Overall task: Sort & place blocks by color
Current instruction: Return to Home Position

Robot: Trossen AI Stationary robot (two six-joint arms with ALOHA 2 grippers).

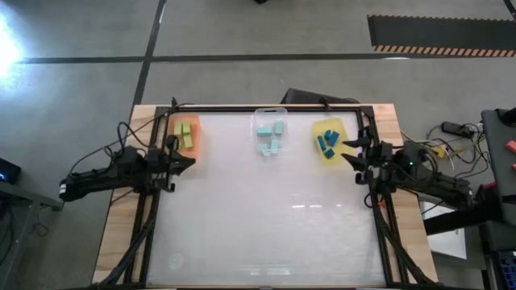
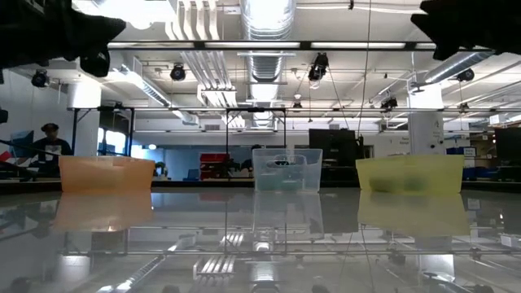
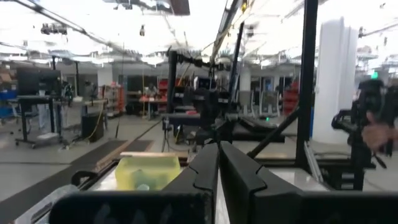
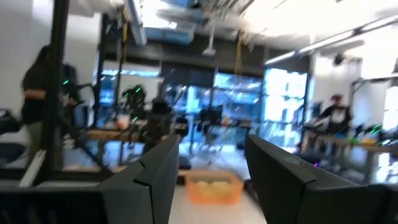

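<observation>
The worktop (image 1: 266, 221) is seen to be glossy and mirror-smooth, edged with bare wood. The orange tray (image 2: 106, 173), clear tray (image 2: 286, 169) and yellow tray (image 2: 409, 173) are made of translucent plastic. The right pincer (image 4: 211, 143) is finished matt.

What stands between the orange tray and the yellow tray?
The clear tray, holding the light teal blocks. The high view shows it in the row between them, and the low view shows the same.

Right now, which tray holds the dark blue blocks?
The yellow tray, at the row's right end from above; the orange tray holds yellow-green blocks, the clear tray light teal blocks.
</observation>
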